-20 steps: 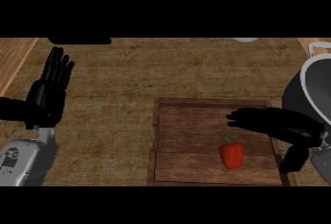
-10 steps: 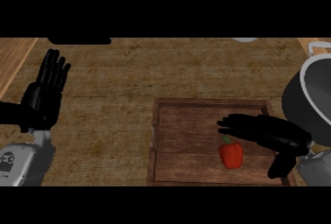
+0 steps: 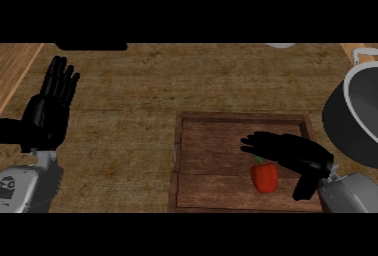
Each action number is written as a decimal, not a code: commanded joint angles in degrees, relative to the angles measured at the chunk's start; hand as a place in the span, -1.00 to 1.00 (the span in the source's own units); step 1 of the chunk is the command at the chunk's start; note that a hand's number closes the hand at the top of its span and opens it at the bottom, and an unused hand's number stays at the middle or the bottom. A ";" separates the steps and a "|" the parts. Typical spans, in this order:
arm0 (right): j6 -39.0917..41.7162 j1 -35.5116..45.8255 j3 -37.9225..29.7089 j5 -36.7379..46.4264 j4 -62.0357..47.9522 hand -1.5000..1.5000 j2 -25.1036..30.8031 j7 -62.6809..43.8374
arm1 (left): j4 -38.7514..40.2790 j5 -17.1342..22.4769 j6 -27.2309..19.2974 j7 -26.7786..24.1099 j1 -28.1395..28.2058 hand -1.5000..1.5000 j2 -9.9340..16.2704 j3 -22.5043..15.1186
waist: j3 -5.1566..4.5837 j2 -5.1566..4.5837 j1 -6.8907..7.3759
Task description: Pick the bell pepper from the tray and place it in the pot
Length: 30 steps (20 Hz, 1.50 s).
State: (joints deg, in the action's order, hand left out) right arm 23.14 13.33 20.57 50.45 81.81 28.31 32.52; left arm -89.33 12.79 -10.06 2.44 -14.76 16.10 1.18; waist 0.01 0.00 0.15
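bell pepper (image 3: 265, 177) lies on tray (image 3: 221, 135), not lifted | right hand (image 3: 291, 152) just above it, fingers spread, nothing held | left hand (image 3: 48, 110) stays at left | pot (image 3: 354, 120) awaits: grasp, carry, drop remain

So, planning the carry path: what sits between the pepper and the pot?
In the head view, only bare tray floor, the right hand above it, then the tray's right rim lie between the pepper and the pot.

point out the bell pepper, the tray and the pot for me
bell pepper (image 3: 265, 177), head view, middle of its red body.
tray (image 3: 214, 145), head view, bare wooden floor, left of the hand.
pot (image 3: 362, 125), head view, dark inside wall.
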 commanded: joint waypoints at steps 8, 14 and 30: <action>-4.80 -0.46 0.35 7.66 -8.01 -1.00 -8.72 3.03 | 1.85 -2.84 1.56 -0.88 -0.53 0.00 -2.87 1.51 | -0.01 -0.03 -0.13; -6.44 1.58 4.41 10.71 -9.30 1.00 -8.79 9.91 | -0.73 -1.85 2.70 1.50 -0.16 0.00 -2.07 1.96 | 0.01 -0.02 0.21; -12.39 -5.54 -1.53 12.42 4.79 1.00 -10.56 6.09 | 2.20 -3.27 2.52 1.00 -2.66 0.00 -2.17 3.98 | -0.02 0.13 -0.73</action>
State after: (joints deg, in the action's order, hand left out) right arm 11.74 10.58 21.39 64.42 82.25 18.78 40.78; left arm -87.37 9.86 -7.03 2.23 -15.95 13.76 4.74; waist -0.81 0.49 -0.43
